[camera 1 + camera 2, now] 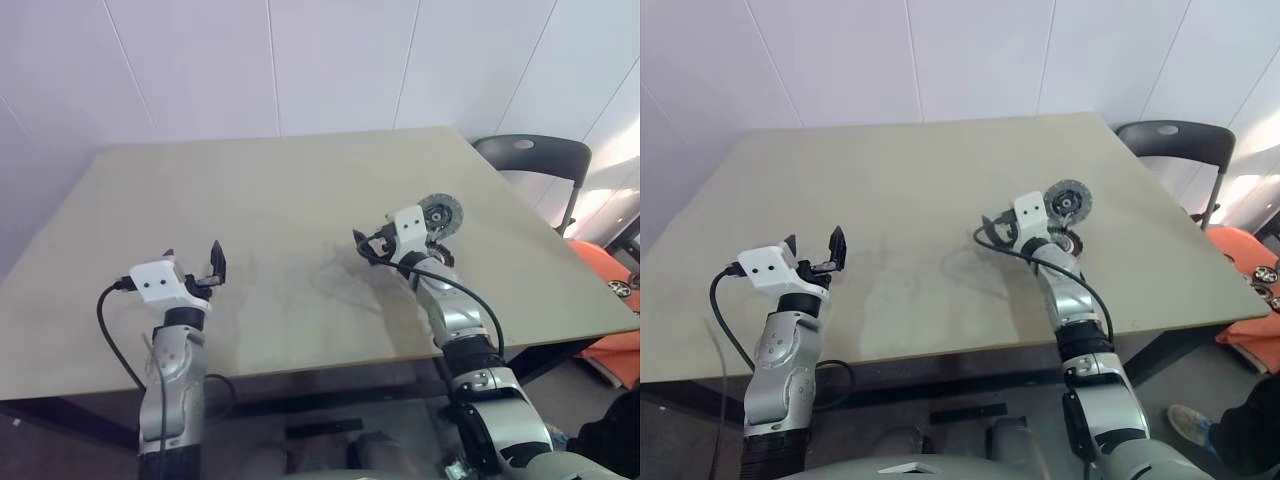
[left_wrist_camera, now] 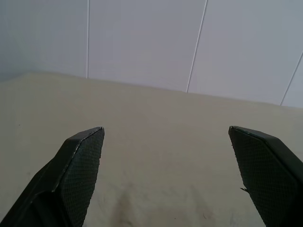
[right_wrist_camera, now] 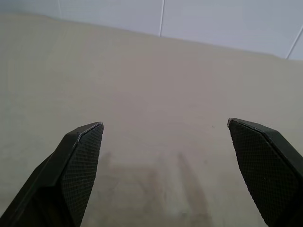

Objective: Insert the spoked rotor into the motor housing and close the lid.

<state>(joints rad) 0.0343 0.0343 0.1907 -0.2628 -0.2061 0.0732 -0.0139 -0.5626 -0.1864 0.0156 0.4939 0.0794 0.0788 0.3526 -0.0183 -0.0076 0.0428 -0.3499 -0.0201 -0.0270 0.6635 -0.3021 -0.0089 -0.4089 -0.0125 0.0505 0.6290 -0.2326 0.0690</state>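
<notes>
A big tan table (image 1: 270, 230) is sitting in front of a white wall (image 1: 300, 60) with thin lines. A dark chair (image 1: 535, 160) is standing behind its right corner. Something orange (image 1: 600, 265) is lying nearby.

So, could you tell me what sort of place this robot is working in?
Probably an office or lab room set up as a test station: a plain beige table against white panelled walls, with a dark plastic chair beside it.
</notes>
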